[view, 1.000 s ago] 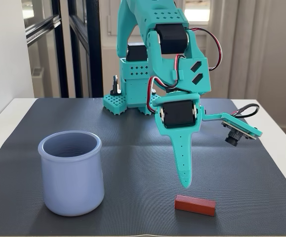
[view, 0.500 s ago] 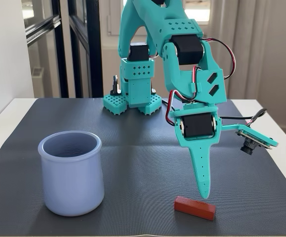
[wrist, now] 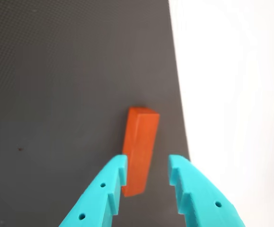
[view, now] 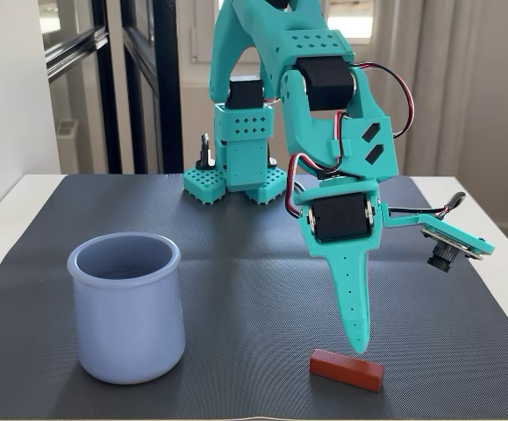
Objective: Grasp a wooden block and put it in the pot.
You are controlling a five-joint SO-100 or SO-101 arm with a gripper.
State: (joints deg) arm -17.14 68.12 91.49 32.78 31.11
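Note:
The wooden block (view: 347,370), a small red-brown bar, lies flat on the dark mat near the front edge in the fixed view. My teal gripper (view: 356,340) points down with its tip just above the block's top. In the wrist view the block (wrist: 141,142) looks orange and its near end sits between my two fingertips. The gripper (wrist: 147,163) is open: the left finger (wrist: 109,184) is at the block's side, and a gap shows between the block and the right finger (wrist: 186,184). The pale lavender-blue pot (view: 128,307) stands upright at the front left, well apart from the gripper.
A dark ribbed mat (view: 236,263) covers the white table (view: 499,254). In the wrist view the mat's edge (wrist: 179,94) runs close beside the block, with white table beyond. The arm's base (view: 236,175) stands at the back centre; the wrist camera (view: 442,250) sticks out to the right.
The gripper swung right and came down from above the mat until its tip hangs over the block. The block has turned slightly and the pot has stayed put.

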